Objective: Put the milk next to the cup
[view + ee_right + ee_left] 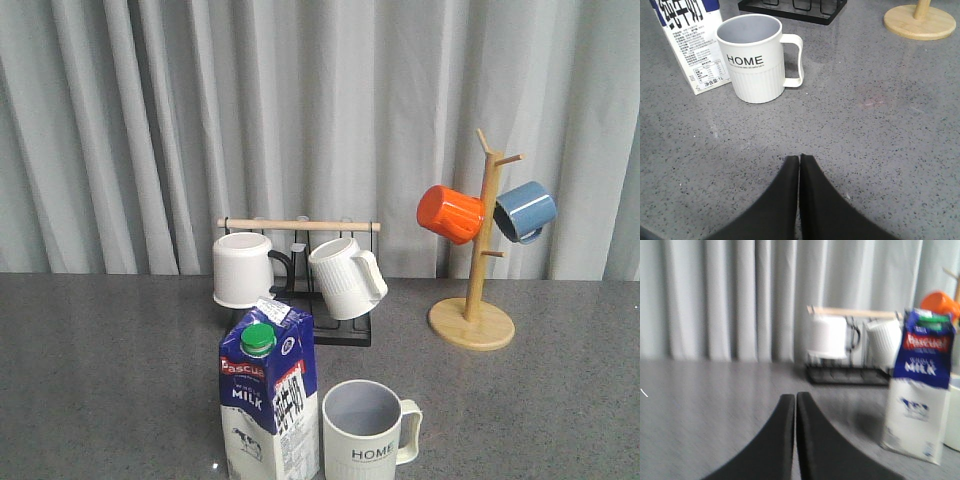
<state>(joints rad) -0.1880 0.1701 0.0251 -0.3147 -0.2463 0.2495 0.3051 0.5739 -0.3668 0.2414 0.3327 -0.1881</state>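
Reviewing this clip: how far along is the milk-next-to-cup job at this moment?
It looks done: the milk stands upright on the table right beside the HOME cup, on its side away from the handle. Nothing is in hand: the left gripper and right gripper are both shut, empty and clear of the carton. Nothing appears left to do, except perhaps parking the arms.

Grey pleated curtain (300, 110) behind, speckled grey tabletop (110, 380), even light
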